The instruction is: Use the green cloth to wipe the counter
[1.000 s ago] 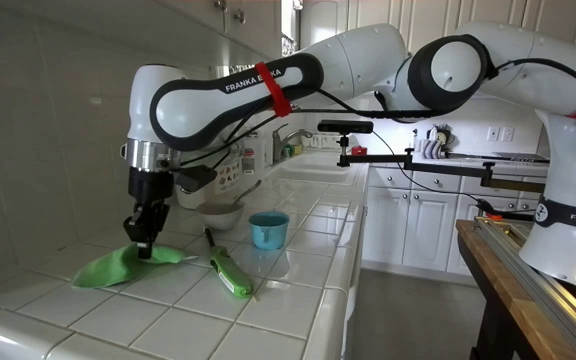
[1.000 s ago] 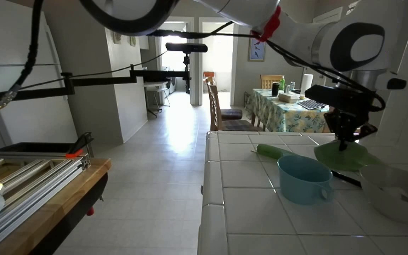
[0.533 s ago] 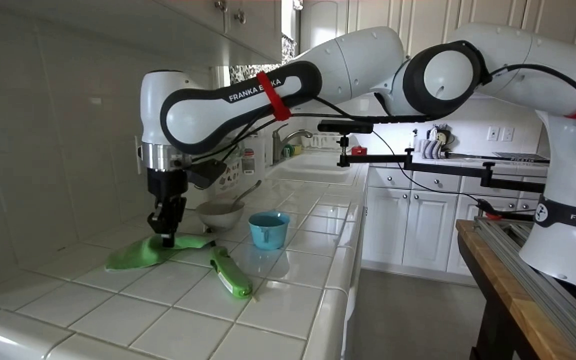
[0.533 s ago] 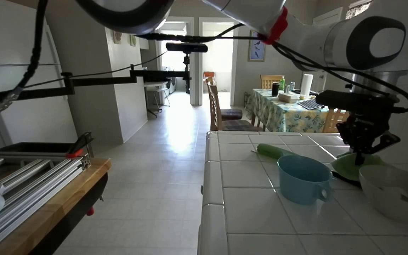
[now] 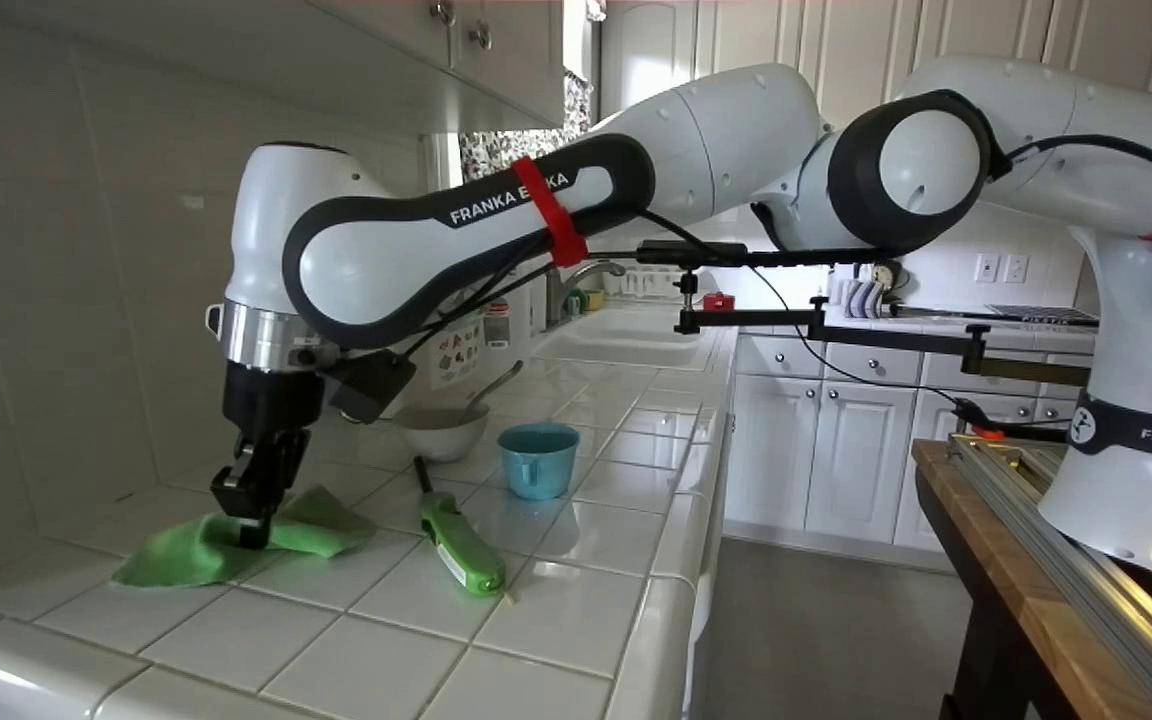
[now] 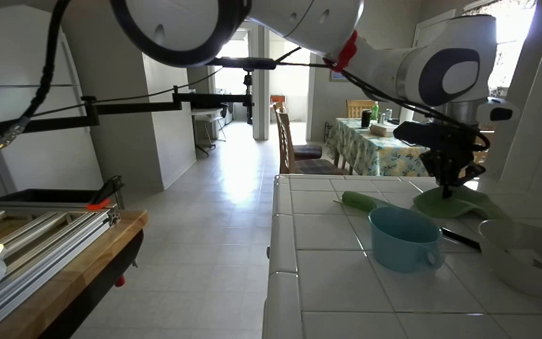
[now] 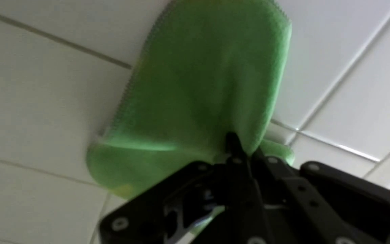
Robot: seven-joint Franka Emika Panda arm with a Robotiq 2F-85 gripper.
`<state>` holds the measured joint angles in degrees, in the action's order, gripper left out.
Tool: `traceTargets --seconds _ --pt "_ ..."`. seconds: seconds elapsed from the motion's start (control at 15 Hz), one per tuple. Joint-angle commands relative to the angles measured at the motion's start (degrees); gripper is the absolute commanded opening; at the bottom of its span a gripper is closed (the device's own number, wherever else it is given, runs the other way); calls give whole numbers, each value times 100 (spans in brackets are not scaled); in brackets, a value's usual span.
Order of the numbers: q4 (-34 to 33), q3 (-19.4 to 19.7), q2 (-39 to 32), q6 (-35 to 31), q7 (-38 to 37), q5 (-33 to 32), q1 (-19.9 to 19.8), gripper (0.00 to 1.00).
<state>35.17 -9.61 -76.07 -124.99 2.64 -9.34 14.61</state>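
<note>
One cup (image 5: 539,474), one bowl (image 5: 439,442), one lighter (image 5: 463,548); one cloth (image 7: 195,91), pinched in my jaws, lies spread around their tips.

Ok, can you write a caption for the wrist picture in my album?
A robot's hand pinches a green cloth on the white tiled counter.

White cabinets (image 5: 866,460), shiny pale floor (image 6: 195,263)
</note>
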Motion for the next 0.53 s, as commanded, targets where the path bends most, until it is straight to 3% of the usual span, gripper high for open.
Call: traceTargets --seconds 0.0,0.47 --pt "-200 -335 -59 137 456 181 -112 1" --pt "92 -662 682 1016 824 149 -219 1"
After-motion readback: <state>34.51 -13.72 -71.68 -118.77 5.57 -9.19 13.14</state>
